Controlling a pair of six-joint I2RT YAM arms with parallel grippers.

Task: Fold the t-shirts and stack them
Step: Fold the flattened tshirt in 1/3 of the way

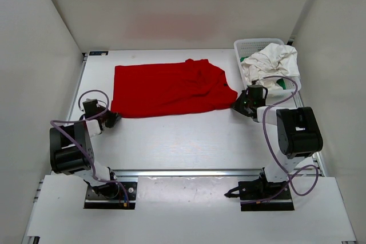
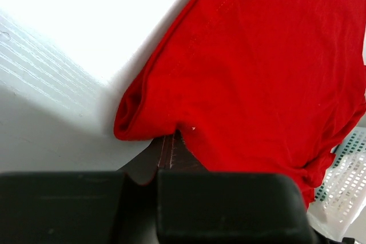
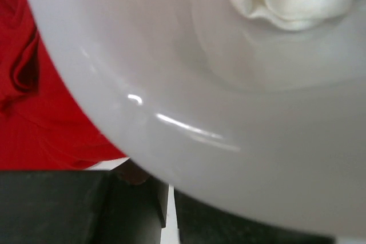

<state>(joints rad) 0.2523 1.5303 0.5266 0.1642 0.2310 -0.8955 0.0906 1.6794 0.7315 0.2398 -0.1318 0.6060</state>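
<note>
Red t-shirt [image 1: 168,88] spread on surface [image 1: 189,141], near-left corner clamped in left tool [image 1: 113,119], right tool [image 1: 239,106] at near-right corner, state not discernible

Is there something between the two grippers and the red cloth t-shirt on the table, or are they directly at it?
Nothing visible stands between. The left gripper is closed on the near left corner of the red cloth t-shirt, and the right gripper sits at its near right corner; its grip is unclear.
</note>
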